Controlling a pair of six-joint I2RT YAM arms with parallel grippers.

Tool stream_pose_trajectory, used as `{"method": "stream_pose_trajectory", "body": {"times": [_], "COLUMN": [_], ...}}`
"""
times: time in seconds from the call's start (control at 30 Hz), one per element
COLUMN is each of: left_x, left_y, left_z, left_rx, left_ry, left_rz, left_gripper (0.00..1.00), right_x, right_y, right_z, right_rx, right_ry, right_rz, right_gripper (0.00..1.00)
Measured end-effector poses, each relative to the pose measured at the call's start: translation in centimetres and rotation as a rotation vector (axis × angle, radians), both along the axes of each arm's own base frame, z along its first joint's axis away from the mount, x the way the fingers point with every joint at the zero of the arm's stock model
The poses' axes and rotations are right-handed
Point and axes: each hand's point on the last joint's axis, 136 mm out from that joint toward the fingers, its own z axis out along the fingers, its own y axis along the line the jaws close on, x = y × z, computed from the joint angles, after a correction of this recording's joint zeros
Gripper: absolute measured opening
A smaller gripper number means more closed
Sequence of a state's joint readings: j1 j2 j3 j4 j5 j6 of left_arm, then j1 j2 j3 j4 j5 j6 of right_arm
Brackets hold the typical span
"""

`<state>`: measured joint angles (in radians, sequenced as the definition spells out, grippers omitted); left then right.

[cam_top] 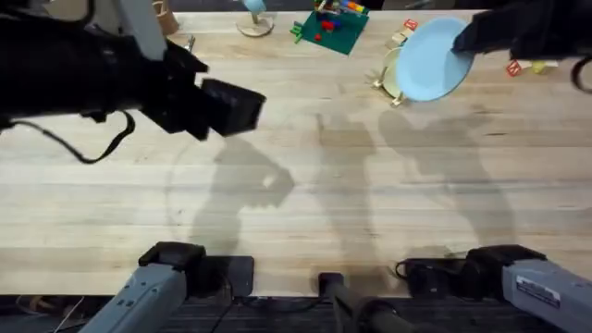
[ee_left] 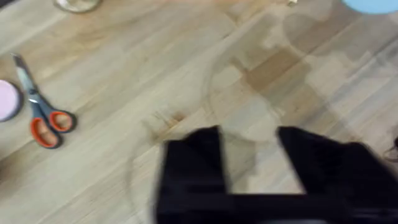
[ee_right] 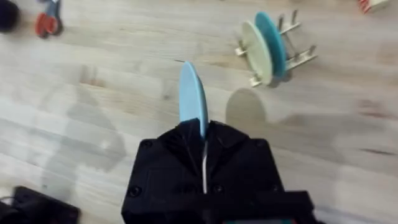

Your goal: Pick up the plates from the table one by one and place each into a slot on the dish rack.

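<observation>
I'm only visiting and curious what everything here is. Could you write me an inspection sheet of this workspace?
Surface: wooden table, bare in the middle, faintly stained.
Job's things: dish rack holds a pale yellow plate and a blue-green plate; a light blue plate is held in the air near it.
Clutter: scissors, pink dish, green toy board.
Grippers: left gripper open, empty; right gripper shut on the light blue plate.
Cables: black cable loops beside the left arm.
Surroundings: grey-and-black arm parts and wires along the table's near edge.
</observation>
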<state>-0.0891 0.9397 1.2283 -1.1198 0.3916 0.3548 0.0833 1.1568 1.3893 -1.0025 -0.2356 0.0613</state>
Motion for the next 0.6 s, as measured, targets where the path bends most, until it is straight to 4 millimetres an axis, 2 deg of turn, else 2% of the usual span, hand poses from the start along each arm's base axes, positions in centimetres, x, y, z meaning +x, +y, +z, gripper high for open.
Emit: {"method": "stream_pose_trajectory", "body": {"times": [0.03, 0.1, 0.3, 0.6], "left_x": [-0.2, -0.5, -1.0, -1.2], "left_y": [0.1, 0.2, 0.6, 0.8], "left_z": [0.2, 0.5, 1.2, 1.2], "left_rx": [-0.001, 0.002, -0.001, -0.002], "left_ry": [-0.009, -0.025, -0.052, -0.047], "left_rz": [0.004, 0.009, 0.04, 0.056], "left_gripper": [0.979, 0.994, 0.995, 0.995], "right_x": [0.3, 0.8, 2.7, 6.7], "right_y": [-0.3, -0.7, -1.6, -2.9], "right_z": [0.2, 0.6, 1.0, 2.2], "right_rx": [-0.021, -0.055, -0.178, -0.343], "right_ry": [-0.002, -0.003, 0.015, -0.03], "right_rz": [0.012, 0.037, 0.111, 0.175], "right_gripper": [0.031, 0.031, 0.031, 0.031]}}
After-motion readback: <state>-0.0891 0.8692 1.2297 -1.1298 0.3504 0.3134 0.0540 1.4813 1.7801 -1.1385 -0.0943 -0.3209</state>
